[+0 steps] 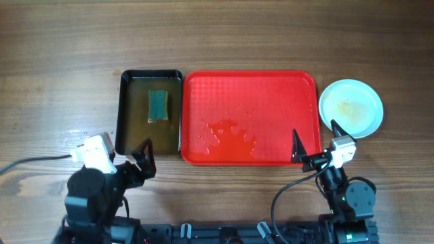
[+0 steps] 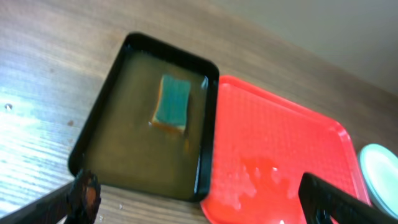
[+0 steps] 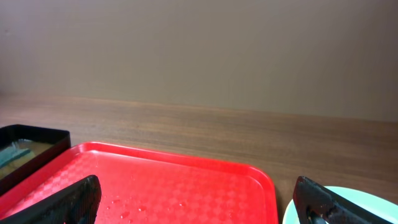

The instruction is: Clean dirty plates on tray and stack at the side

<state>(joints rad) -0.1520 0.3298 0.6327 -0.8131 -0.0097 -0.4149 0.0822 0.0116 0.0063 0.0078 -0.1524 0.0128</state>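
Note:
The red tray lies in the middle of the table with water drops on it and no plate on it; it also shows in the left wrist view and the right wrist view. Pale mint plates sit stacked right of the tray, the top one faintly stained; an edge shows in the right wrist view and the left wrist view. How many are stacked I cannot tell. My left gripper is open and empty at the basin's near edge. My right gripper is open and empty at the tray's near right corner.
A black basin of murky water stands left of the tray with a green sponge in it; both show in the left wrist view, basin and sponge. Bare wooden table surrounds them.

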